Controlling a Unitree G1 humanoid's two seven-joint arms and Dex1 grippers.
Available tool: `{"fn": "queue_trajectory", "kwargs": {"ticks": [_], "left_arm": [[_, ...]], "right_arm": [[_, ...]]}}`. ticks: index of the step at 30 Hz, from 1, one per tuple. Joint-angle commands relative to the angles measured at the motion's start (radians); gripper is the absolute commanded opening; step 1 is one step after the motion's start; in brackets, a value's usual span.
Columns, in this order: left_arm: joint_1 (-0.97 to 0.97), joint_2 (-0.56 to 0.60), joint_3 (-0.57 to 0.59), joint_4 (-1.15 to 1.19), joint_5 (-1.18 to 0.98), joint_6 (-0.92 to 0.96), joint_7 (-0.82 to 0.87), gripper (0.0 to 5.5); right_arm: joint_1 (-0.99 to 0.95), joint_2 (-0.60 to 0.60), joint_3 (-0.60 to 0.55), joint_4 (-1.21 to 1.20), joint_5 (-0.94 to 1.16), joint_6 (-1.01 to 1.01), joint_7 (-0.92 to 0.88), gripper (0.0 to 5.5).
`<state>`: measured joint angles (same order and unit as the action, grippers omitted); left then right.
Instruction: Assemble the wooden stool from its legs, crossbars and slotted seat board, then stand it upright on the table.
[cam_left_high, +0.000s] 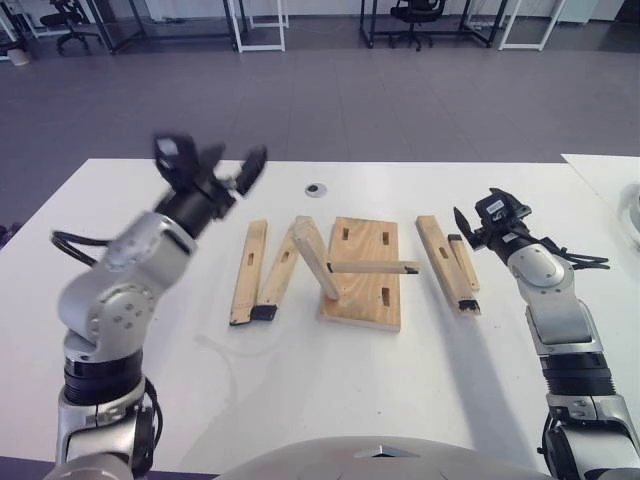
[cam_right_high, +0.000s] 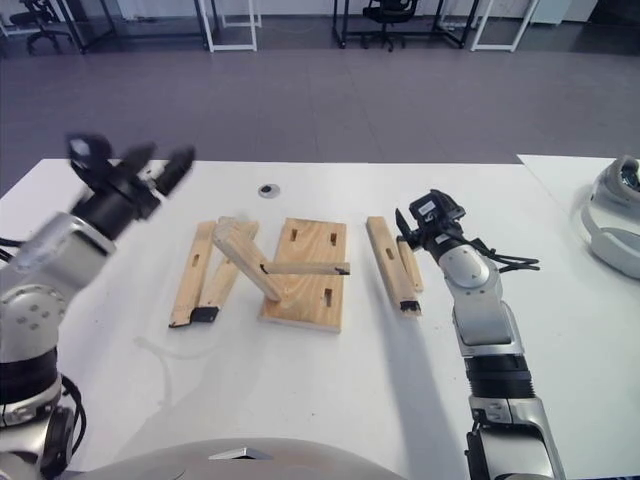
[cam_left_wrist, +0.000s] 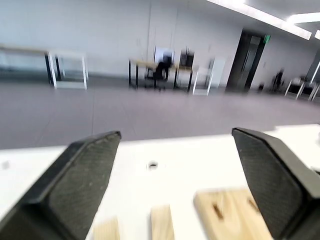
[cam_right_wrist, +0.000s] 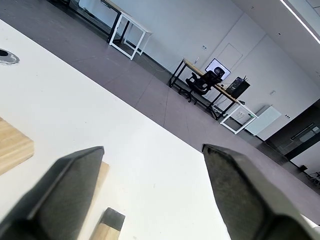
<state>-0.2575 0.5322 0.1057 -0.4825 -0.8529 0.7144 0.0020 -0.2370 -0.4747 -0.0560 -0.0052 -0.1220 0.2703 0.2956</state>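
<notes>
Clear air lies between the left gripper's (cam_left_wrist: 176, 133) wide-spread fingers, high over the table (cam_left_high: 400, 385). Just under the right gripper's (cam_right_wrist: 152, 150) parted fingers lie a leg (cam_left_high: 440, 262) and crossbar (cam_left_high: 465, 265); beyond those, the seat board (cam_left_high: 368, 300) and a propped-up leg (cam_left_high: 318, 260) block the way.

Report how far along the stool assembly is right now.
Done: one leg, with a crossbar apparently joined to it, leans over the flat seat board; whether it sits in a slot is unclear. In hand: nothing; left gripper and right gripper are open and empty. Left: left-hand legs and right-hand pieces lie loose on the table; nothing stands upright.
</notes>
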Motion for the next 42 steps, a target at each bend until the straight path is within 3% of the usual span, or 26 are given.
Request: {"fn": "queue_trajectory", "kwargs": {"ticks": [1, 5, 10, 18, 22, 27, 33, 37, 42], "left_arm": [[0.120, 0.018, -0.223, 0.086, 0.179, 0.018, -0.101, 4.11], [0.165, 0.030, -0.349, 0.188, 0.345, 0.011, -0.161, 4.11], [0.181, -0.015, -0.355, 0.266, 0.433, 0.018, -0.181, 4.11], [0.197, -0.057, -0.332, 0.283, 0.492, 0.012, -0.226, 2.86], [0.197, -0.118, -0.267, 0.291, 0.470, 0.001, -0.225, 2.25], [0.038, -0.223, -0.090, 0.211, 0.300, -0.070, -0.315, 2.07], [-0.220, -0.075, -0.129, 0.394, 0.469, -0.364, -0.577, 2.07], [-0.273, -0.070, -0.189, 0.447, 0.559, -0.532, -0.679, 2.07], [-0.281, -0.113, -0.176, 0.467, 0.565, -0.610, -0.684, 2.07]], "right_arm": [[-0.013, 0.021, 0.022, 0.032, -0.002, -0.001, -0.003, 3.66], [-0.004, 0.040, 0.046, 0.043, -0.001, -0.003, 0.000, 3.66], [0.004, 0.054, 0.066, 0.045, -0.004, -0.001, -0.002, 3.66], [-0.010, 0.063, 0.070, 0.048, -0.004, 0.002, -0.009, 3.66], [-0.036, 0.081, 0.054, 0.052, 0.040, 0.014, 0.014, 3.66], [-0.210, 0.216, -0.129, 0.017, 0.485, 0.229, 0.145, 3.66], [-0.527, 0.357, -0.287, 0.085, 0.960, 0.472, 0.141, 3.66], [-0.619, 0.434, -0.327, 0.150, 1.092, 0.515, 0.056, 3.66], [-0.623, 0.452, -0.338, 0.203, 1.103, 0.501, -0.038, 3.66]]}}
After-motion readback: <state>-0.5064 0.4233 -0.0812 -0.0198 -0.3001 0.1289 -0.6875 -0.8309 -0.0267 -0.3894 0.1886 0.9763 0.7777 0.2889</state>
